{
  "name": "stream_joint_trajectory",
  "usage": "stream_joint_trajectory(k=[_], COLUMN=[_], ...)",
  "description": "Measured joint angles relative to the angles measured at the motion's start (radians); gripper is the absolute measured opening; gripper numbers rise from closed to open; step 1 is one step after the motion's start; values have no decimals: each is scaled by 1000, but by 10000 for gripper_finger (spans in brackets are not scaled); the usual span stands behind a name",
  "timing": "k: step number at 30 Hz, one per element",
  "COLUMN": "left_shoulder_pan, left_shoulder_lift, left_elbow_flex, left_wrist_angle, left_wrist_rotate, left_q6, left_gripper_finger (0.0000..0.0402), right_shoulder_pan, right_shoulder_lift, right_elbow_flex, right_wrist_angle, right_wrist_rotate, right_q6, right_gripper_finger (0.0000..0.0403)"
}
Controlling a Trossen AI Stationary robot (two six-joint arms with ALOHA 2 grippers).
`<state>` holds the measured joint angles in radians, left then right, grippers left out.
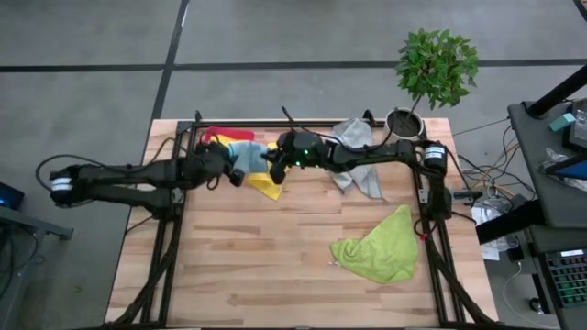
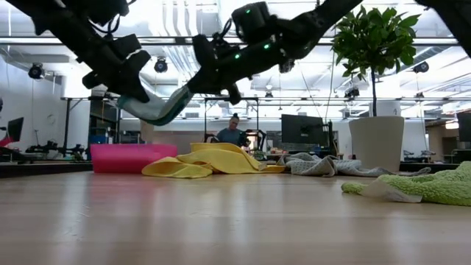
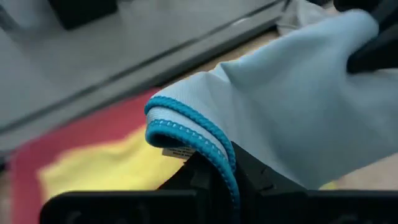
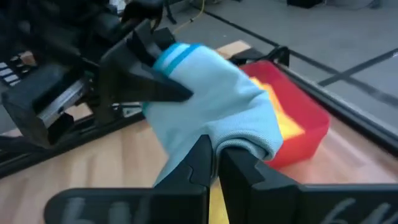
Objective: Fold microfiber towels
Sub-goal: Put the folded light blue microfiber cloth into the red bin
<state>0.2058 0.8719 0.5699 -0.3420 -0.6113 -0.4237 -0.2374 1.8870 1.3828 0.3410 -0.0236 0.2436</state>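
Note:
A light blue towel [image 2: 158, 110] hangs in the air between my two grippers, above the table's far middle; it also shows in the high view [image 1: 246, 154]. My left gripper [image 1: 235, 170] and my right gripper [image 1: 275, 165] are both shut on it. Below them, a yellow towel [image 1: 268, 185] lies crumpled on the table. A second yellow towel [image 1: 220, 137] lies in the pink-red bin [image 1: 206, 136]. The grey towel [image 1: 358, 160] lies crumpled at the far right. The lime green towel [image 1: 381, 246] lies at the near right. My left gripper pinches the blue-stitched edge of the light blue towel [image 3: 205, 146] between its two fingers, where two hemmed layers lie together. The towel is lifted clear of the table. My right gripper pinches a bunched fold of the light blue towel [image 4: 239, 144] between its two fingers. The cloth sags slack toward my left gripper [image 4: 143, 81], clear of the table.
A potted plant [image 1: 431, 73] stands at the table's far right corner. Black frame rails [image 1: 170, 229] run along the left and right sides of the table. The wooden top [image 1: 266, 266] shows bare in the near middle. A person [image 2: 234, 132] sits in the room behind.

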Motion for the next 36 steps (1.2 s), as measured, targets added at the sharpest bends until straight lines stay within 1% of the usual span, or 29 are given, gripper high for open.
stream_joint_trajectory(k=[4,8,10,14,18,22,26,27,30,36], left_shoulder_pan=[110,225,279,382,475,549,584,591,609,620], left_shoulder_lift=[-8,-1,7,40,97,171,223,234,267,315], left_elbow_flex=[20,24,24,19,14,15,25,25,25,25], left_wrist_angle=[0,1,0,0,3,18,23,23,19,21], left_wrist_rotate=[11,17,32,62,126,174,202,221,260,260], left_q6=[126,214,244,278,302,334,359,361,363,360], left_gripper_finger=[6,5,4,4,3,2,2,2,2,2], right_shoulder_pan=[-30,-57,-70,-97,-116,-128,-135,-135,-136,-136], right_shoulder_lift=[90,200,248,343,438,499,523,523,523,523], right_elbow_flex=[103,229,299,445,583,691,737,738,739,738], right_wrist_angle=[0,-8,-25,-113,-196,-269,-338,-350,-351,-375], right_wrist_rotate=[-3,-5,-7,-22,-59,-64,-66,-66,-66,-66], right_q6=[-42,-82,-96,-119,-127,-127,-132,-131,-132,-132], right_gripper_finger=[12,12,12,12,12,12,12,12,12,12])
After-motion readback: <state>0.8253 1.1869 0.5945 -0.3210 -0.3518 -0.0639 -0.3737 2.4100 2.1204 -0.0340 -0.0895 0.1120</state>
